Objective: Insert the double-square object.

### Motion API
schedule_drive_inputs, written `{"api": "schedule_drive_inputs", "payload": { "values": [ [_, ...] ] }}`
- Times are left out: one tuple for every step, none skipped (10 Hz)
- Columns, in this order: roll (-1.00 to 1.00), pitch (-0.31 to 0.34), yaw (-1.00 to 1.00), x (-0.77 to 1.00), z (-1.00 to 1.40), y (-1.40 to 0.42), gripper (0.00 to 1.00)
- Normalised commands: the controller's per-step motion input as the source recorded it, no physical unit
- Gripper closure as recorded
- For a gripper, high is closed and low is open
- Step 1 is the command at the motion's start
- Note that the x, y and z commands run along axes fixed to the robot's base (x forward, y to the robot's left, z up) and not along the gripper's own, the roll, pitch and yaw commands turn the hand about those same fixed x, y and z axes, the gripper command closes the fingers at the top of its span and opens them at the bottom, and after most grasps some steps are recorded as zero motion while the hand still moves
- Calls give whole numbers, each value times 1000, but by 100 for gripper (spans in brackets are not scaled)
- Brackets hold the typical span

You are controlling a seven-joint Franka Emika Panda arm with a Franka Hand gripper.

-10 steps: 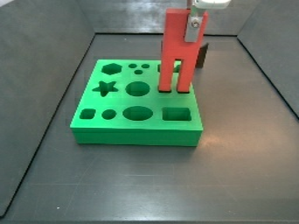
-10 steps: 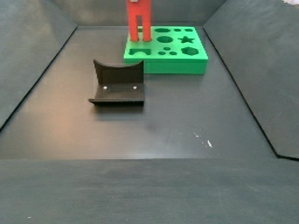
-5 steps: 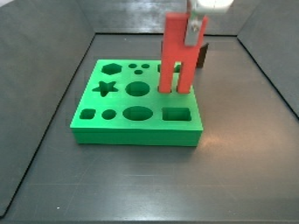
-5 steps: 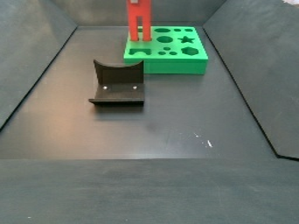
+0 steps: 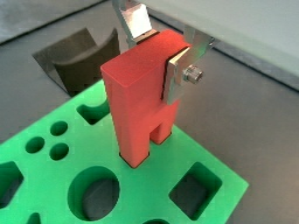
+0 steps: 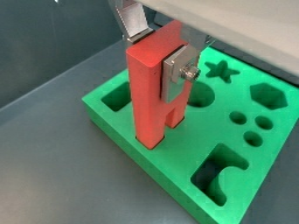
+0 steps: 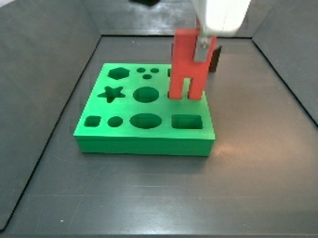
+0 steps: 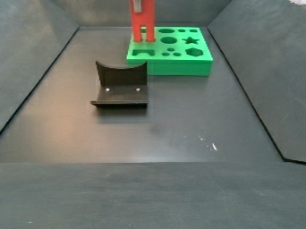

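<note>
Side cams: opposite ends, share green board (image 7: 143, 107); wrist cams close above.

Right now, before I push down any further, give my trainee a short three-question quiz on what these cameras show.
1. True or false: the tool is shut on the red block.
2. Where do the red block's legs stand? A) on the bare floor B) at the green board C) on the dark fixture
3. Fill in: in a side view, the star-shaped hole lies between the hexagonal hole and a ___ hole.

Key
1. True: silver fingers clamp its upper body.
2. B; whether they are fully seated cannot be told.
3. Round.
</note>
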Motion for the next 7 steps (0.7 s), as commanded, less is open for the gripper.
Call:
{"api": "schedule_drive_inputs", "payload": {
  "values": [
    [123, 0, 0, 40, -389, -43, 100],
    [64, -4, 0, 9, -300, -17, 100],
    [53, -10, 0, 0, -277, -6, 100],
    [34, -31, 0, 0, -277, -11, 100],
    [0, -50, 0, 0, -251, 0, 100],
    [-54, 0, 0, 0, 0, 3, 100],
    [-1, 0, 0, 0, 0, 0, 100]
  ]
}}
